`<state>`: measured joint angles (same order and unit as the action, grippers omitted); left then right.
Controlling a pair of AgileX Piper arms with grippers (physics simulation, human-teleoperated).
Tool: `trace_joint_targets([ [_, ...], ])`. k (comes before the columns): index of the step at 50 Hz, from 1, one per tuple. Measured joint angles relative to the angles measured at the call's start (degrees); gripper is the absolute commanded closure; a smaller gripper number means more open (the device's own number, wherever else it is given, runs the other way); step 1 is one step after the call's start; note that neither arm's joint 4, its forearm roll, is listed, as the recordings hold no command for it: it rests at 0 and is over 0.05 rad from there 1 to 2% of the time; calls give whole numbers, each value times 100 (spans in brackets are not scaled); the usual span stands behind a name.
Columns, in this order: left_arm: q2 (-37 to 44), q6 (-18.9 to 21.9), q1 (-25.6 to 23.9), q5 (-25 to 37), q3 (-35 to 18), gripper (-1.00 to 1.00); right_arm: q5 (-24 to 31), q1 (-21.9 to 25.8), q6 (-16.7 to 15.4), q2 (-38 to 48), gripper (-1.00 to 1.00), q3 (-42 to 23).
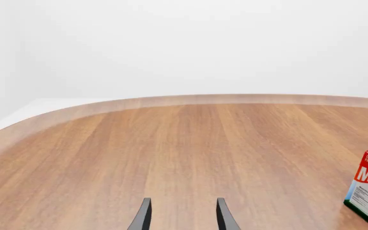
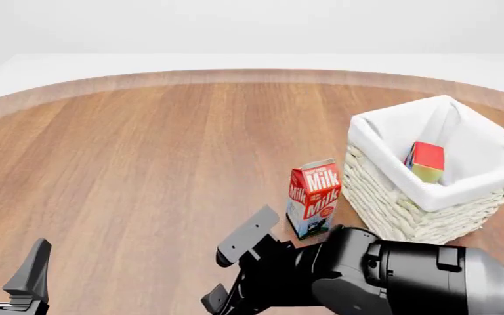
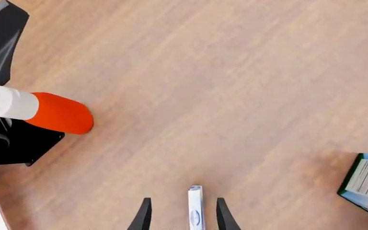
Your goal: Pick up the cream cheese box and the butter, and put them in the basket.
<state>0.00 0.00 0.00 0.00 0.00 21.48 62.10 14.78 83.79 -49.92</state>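
Our right gripper (image 3: 182, 215) hung low over the table (image 2: 147, 164), jaws apart around the white-and-blue cream cheese box (image 3: 196, 207), poised to lift it. The butter (image 2: 425, 161) already lay in the basket (image 2: 392, 197) at two o'clock; our left gripper (image 1: 182, 215) idled open.

Simulated tabletop scene: bare wooden table (image 2: 147, 164), featureless white surroundings.
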Motion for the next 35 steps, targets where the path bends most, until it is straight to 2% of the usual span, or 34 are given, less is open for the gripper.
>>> trace_joint_targets([
  [35,0,0,0,0,0,-100,-332,-206,146,19,-100,381],
])
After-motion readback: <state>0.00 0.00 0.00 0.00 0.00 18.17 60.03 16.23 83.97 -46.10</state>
